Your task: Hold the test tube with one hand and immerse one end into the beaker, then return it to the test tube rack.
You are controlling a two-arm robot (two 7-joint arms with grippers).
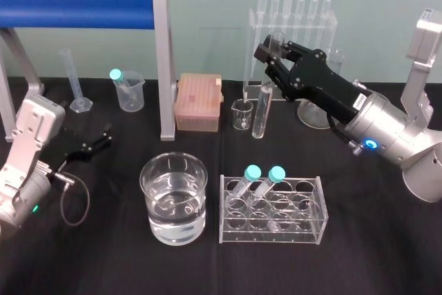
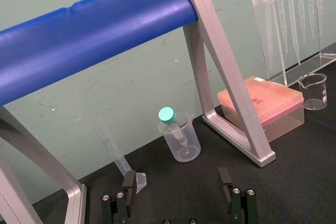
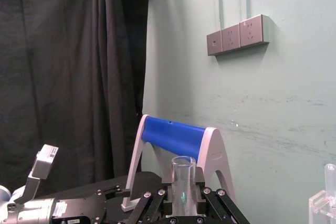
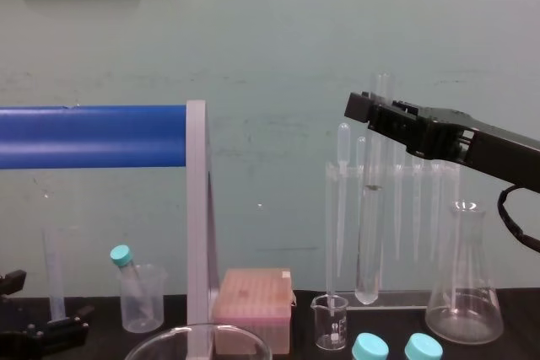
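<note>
Being pinched near its rim by the right gripper (image 1: 268,60), the test tube (image 1: 260,112) is held upright at the table's (image 1: 366,257) far side, and the beaker (image 1: 143,183) is located at seven o'clock from it.

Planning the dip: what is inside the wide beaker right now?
Clear liquid fills roughly the lower half of the beaker; nothing else is in it, and nothing covers its inside.

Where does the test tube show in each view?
Head: test tube right of centre, held by the right gripper.
Chest: test tube right of centre.
Right wrist: test tube bottom centre.
Left wrist: blue bar across the top.
Shared landmark: the blue bar.
</note>
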